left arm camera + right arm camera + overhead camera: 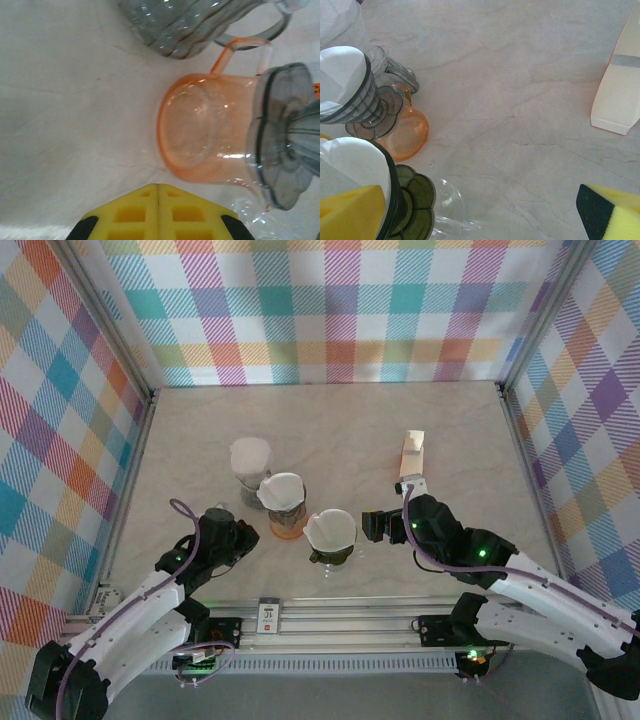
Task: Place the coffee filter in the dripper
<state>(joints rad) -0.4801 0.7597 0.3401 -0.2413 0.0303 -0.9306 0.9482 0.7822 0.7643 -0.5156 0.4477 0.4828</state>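
Right gripper [378,526] wide open, empty, just beside the dripper [330,533]

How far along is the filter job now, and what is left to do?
Nearly done, it seems: a white filter sits in the far dripper, in the middle dripper on the orange cup, and in the nearest dripper. In hand: nothing. The right gripper is open beside the nearest dripper; the left gripper is shut and empty. Left: probably only to shift the middle dripper with the left gripper, then draw the arms back.

Drippers [284,502] crowd the centre-left; table [350,430] lies open between them and the box [412,452].
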